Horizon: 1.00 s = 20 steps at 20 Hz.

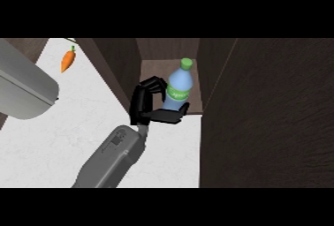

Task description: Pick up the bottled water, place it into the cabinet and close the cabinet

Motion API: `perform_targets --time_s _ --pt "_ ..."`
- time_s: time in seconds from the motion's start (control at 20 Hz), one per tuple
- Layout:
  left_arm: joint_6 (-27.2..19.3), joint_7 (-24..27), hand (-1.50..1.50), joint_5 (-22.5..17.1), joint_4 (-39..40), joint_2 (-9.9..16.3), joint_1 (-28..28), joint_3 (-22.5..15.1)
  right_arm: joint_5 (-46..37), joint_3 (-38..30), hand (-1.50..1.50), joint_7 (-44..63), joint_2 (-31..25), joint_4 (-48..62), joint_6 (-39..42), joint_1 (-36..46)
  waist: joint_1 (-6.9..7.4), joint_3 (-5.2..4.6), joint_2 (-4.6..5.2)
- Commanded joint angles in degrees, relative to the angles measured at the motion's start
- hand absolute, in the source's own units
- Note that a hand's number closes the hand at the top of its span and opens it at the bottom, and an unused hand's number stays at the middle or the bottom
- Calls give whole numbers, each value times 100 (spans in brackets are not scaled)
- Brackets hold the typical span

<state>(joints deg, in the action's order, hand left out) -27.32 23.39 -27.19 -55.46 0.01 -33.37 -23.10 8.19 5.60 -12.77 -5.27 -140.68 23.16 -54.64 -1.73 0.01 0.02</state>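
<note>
The left robot hand (pixel 149 107) is curling its fingers and thumb around the bottled water (pixel 177 86), holding it upright (green cap on top) inside the open cabinet (pixel 171 52). The dark cabinet door (pixel 267 114) is standing open at the right. A carrot (pixel 68 61) is lying on the white tabletop (pixel 58 141), well apart.
</note>
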Motion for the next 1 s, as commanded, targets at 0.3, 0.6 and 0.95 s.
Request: perform_targets --time_s 0.3,0.6,0.95 --pt "-593 -317 150 -580 1643 -1 -1665 217 810 -360 -150 358 -68 -436 37 149 -76 -4 59" --pt "-663 -97 150 43 3036 128 -2252 65 674 -428 -150 -67 -53 36 274 214 -245 4 100" --pt "-846 46 150 -191 4027 188 -2638 685 894 -506 -150 259 -130 -232 284 277 -255 -10 157"
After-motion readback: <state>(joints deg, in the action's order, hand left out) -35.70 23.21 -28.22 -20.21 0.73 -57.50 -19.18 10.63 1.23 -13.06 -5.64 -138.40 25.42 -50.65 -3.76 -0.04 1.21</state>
